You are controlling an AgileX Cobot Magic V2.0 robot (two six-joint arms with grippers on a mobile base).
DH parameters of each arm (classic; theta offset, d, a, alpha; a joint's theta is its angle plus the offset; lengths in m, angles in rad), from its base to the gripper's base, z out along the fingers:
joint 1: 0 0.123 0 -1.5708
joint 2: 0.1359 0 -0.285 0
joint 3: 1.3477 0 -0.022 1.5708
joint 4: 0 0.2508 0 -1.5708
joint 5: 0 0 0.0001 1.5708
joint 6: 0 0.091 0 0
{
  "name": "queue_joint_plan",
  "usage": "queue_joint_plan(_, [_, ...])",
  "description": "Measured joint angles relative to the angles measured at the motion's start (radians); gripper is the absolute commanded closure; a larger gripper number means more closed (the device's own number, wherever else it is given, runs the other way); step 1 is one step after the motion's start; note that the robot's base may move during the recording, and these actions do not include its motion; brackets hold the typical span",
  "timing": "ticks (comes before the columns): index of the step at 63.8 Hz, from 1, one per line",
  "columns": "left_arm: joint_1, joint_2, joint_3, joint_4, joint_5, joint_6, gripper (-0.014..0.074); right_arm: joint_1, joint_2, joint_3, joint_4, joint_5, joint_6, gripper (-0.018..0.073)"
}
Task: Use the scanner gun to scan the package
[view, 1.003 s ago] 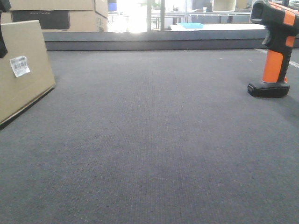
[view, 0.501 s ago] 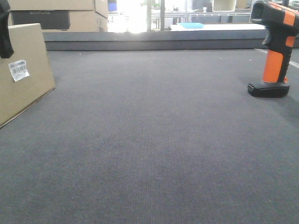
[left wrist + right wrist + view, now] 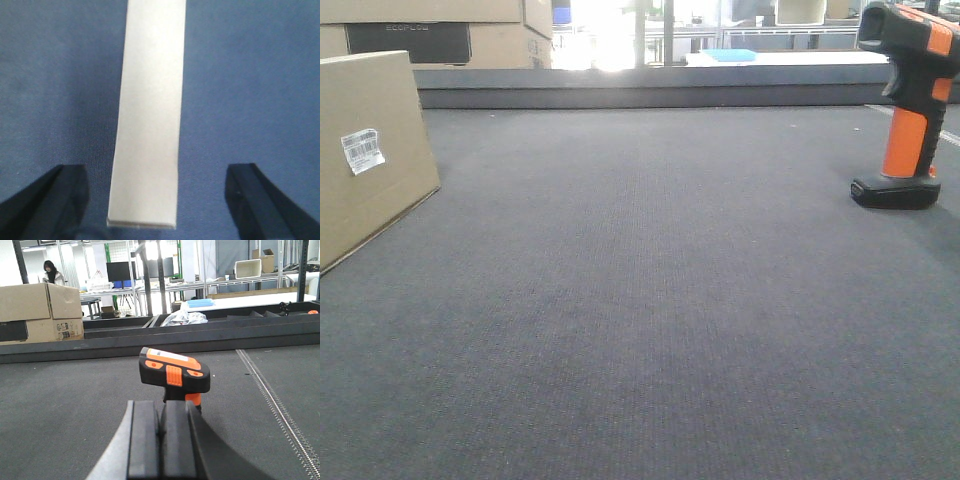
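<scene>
Left hand [image 3: 155, 200] open over package [image 3: 150, 115], no contact.

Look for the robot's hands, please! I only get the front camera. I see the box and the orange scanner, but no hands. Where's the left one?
Observer: The left wrist camera looks down on the package's narrow top edge. The left gripper is wide open, with one finger on each side of the edge, not touching it.
Operator: And the right hand?
Observer: In the right wrist camera the right gripper looks shut and empty. The scanner gun stands upright just beyond its tips, not held.
</scene>
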State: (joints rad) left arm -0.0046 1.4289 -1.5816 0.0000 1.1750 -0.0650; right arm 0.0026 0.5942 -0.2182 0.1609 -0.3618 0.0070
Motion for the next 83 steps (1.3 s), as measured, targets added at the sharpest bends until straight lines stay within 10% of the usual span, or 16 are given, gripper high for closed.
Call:
queue_joint_plan(18, [0.000, -0.222, 0.207, 0.000, -0.166, -0.041, 0.0708, 0.000, 0.000, 0.000, 0.000, -0.001, 0.000, 0.0728])
queue_joint_plan(32, [0.000, -0.335, 0.440, 0.000, -0.347, -0.043, 0.0707, 0.000, 0.000, 0.000, 0.000, -0.001, 0.000, 0.0727])
queue_joint_plan(50, [0.000, -0.592, 0.813, -0.007, -0.851, -0.043, 0.0707, 0.000, -0.004, 0.000, 0.000, 0.015, 0.000, 0.0727])
queue_joint_plan(83, [0.000, -1.199, 1.197, -0.010, -0.956, -0.044, 0.0707, 0.000, -0.270, -0.065, -0.086, 0.347, 0.000, 0.0727])
